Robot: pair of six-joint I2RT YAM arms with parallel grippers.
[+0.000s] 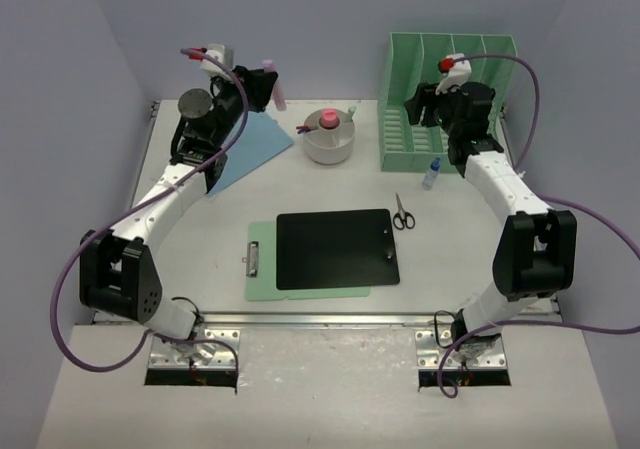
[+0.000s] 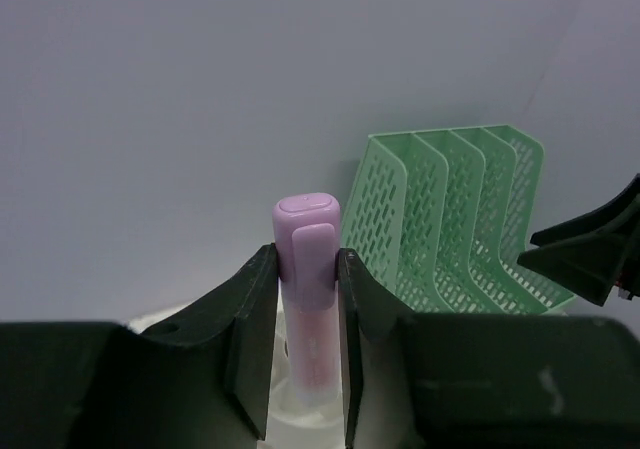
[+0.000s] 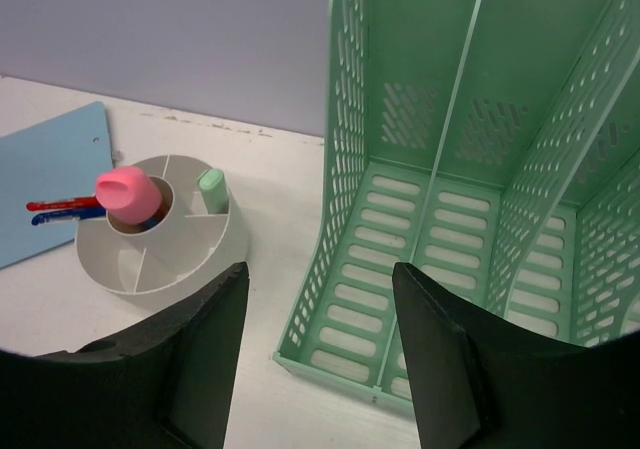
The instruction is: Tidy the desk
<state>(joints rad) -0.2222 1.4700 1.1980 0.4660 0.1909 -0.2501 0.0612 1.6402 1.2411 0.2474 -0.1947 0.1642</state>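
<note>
Our left jaws tight on a lilac highlighter (image 2: 305, 269); our right jaws apart, empty, above the counter (image 3: 270, 199).

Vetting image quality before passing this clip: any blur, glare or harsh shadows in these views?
Top view: even light, soft shadows, sharp. Left wrist: highlighter clear, small sheen on its cap; fingers dark, featureless. Right wrist: rack and caddy crisp, no glare.
</note>
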